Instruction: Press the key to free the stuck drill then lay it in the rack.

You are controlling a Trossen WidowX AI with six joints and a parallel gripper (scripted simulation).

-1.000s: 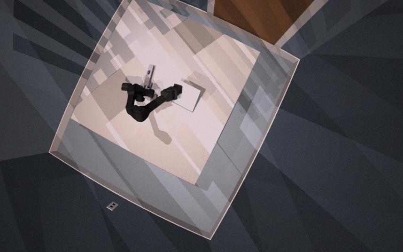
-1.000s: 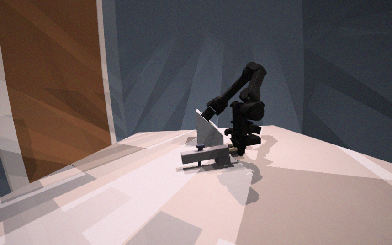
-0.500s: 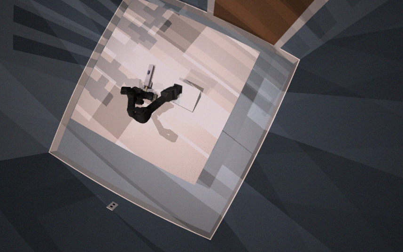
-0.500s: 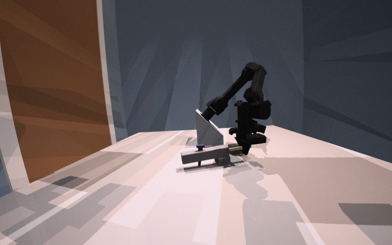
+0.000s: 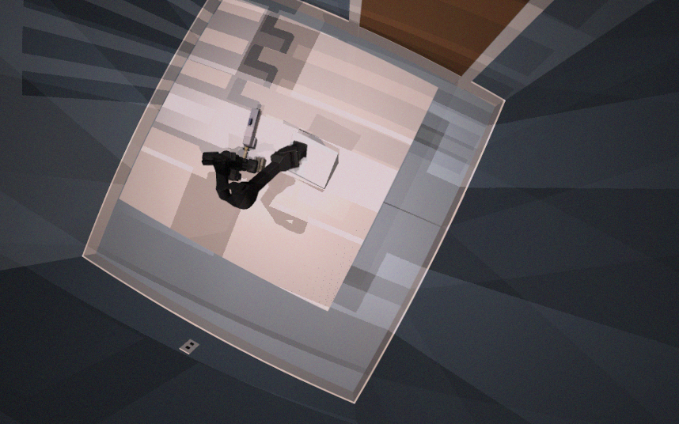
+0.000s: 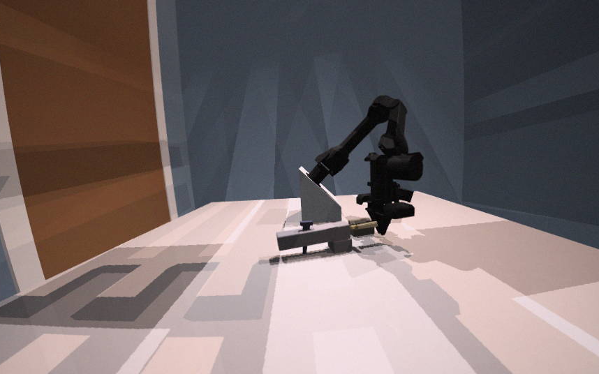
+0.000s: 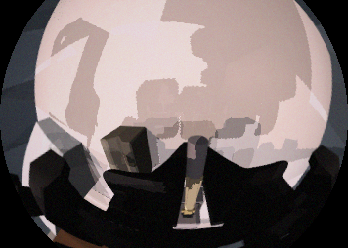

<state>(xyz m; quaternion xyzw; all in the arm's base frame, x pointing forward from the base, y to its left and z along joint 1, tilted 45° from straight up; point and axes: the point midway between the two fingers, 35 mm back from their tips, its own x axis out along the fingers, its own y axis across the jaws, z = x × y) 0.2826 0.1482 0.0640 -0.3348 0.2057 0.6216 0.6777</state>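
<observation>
My gripper [image 5: 245, 162] [image 6: 382, 230] [image 7: 191, 144] points down and is shut on the dark grey shank of the drill [image 5: 245, 153] [image 7: 193, 193]. The drill's gold part runs level from the fingers to the end of a long grey housing [image 5: 252, 131] [image 6: 315, 236]. Whether its tip is still inside the housing cannot be told. The key, a dark blue knob [image 5: 250, 121] [image 6: 306, 223], stands on top of the housing, and a thin pin shows below it. The rack, an olive-brown block [image 5: 261, 164] [image 7: 123, 151], sits close beside the gripper, between it and the arm's base.
The arm's white wedge-shaped base [image 5: 315, 162] [image 6: 316, 202] stands beyond the rack. A small grey block [image 6: 340, 245] is under the housing's near end. Striped light and shadows cross the pale table top [image 5: 278, 252] [image 6: 385, 325].
</observation>
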